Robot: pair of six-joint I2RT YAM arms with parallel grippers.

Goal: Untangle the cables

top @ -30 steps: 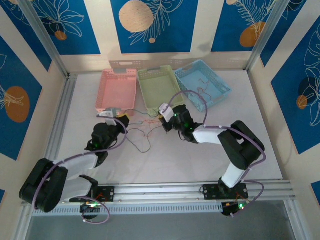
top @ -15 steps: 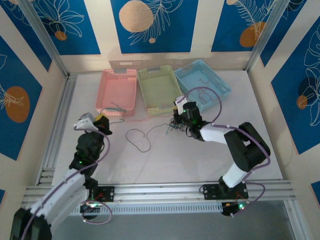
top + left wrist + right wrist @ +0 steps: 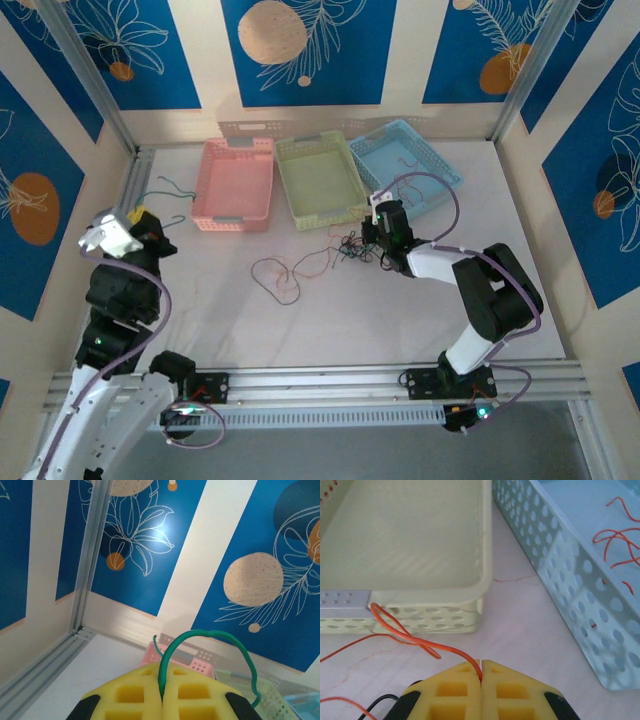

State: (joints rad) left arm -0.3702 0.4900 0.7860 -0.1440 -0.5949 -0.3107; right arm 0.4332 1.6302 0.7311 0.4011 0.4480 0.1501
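Partway: the left gripper (image 3: 162, 700) clamps a green wire (image 3: 215, 634) held clear, the right gripper (image 3: 481, 679) pinches an orange wire (image 3: 415, 641), and a tangled clump (image 3: 345, 248) lies unsorted on the table (image 3: 400, 320).

A robotics lab cell: aluminium framing (image 3: 533, 72) boxes in a white desk (image 3: 380, 310), printed blue panels (image 3: 340, 60) (floral pattern) line the walls, and arms (image 3: 490, 290) are bolted to a rail (image 3: 320, 380).

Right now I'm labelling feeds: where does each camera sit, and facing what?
Top external: above and behind, looking down on the table; both arms show.
Left wrist: on the raised left gripper, facing the back wall; shut on a green cable.
Right wrist: low, facing the green basket; right gripper pinches an orange cable.
Shared: green basket.
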